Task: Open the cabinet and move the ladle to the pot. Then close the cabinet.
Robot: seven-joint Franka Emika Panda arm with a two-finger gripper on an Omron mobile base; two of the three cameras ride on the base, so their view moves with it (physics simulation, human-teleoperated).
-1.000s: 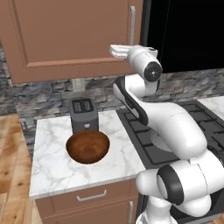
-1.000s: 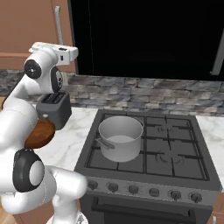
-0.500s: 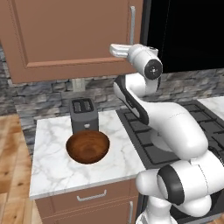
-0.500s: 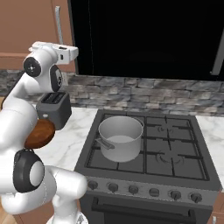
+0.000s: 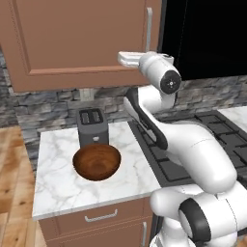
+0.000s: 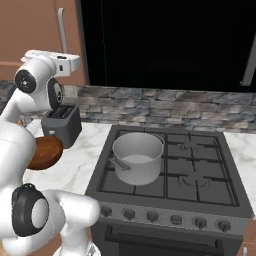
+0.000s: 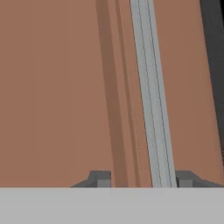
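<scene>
The cabinet [image 5: 82, 38] is a reddish-brown wall unit, and its door is slightly open. Its silver bar handle [image 7: 151, 96] runs up the hand view. My gripper [image 7: 143, 179] faces the door close up, jaws apart. The handle stands between the fingertips, near the right one [image 7: 186, 179], with a clear gap to the left one. In the base views my wrist [image 5: 131, 59] sits at the door's lower right corner, just below the handle [image 6: 61, 30]. The silver-grey pot [image 6: 137, 157] stands lidless on the front left burner. The ladle is hidden.
A dark toaster [image 5: 91, 125] and a brown wooden bowl [image 5: 96, 161] stand on the marble counter [image 5: 58, 188], left of the gas stove [image 6: 200, 170]. A drawer unit [image 5: 101, 217] lies below the counter. A black panel [image 6: 165, 45] hangs above the stove.
</scene>
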